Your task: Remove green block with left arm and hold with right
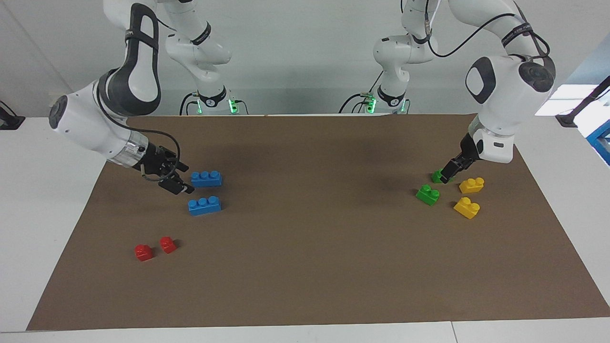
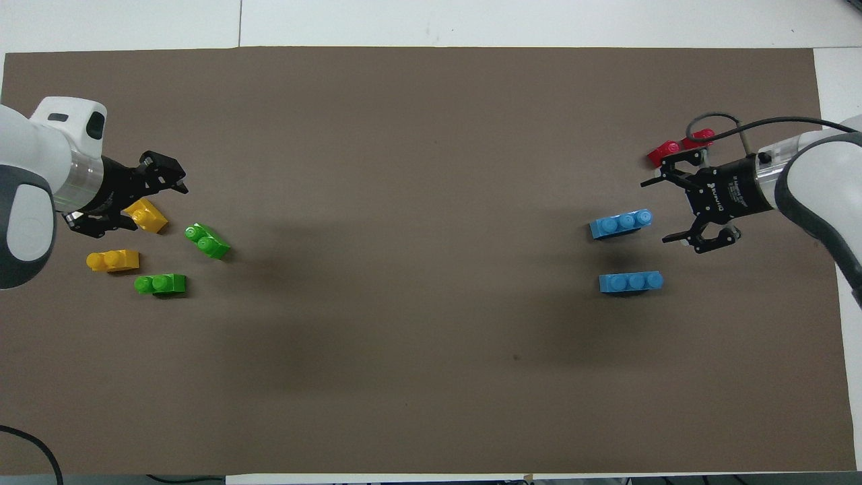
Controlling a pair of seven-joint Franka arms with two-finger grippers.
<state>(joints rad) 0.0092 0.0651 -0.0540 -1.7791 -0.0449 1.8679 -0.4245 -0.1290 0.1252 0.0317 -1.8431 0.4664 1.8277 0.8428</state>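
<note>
Two green blocks lie toward the left arm's end of the brown mat. One green block (image 1: 427,194) (image 2: 207,241) lies farther from the robots. The other green block (image 1: 435,176) (image 2: 160,283) lies nearer to them and is partly hidden by my left gripper in the facing view. My left gripper (image 1: 447,175) (image 2: 138,201) is open and empty, and hangs high over the cluster of green and yellow bricks. My right gripper (image 1: 178,183) (image 2: 663,210) is open and empty, and hangs well above the table beside the blue bricks at the right arm's end.
Two yellow bricks (image 1: 472,185) (image 1: 467,207) lie beside the green blocks, toward the mat's edge. Two blue three-stud bricks (image 1: 206,178) (image 1: 204,206) lie by the right gripper. Two small red bricks (image 1: 143,252) (image 1: 167,244) lie farther from the robots than the blue ones.
</note>
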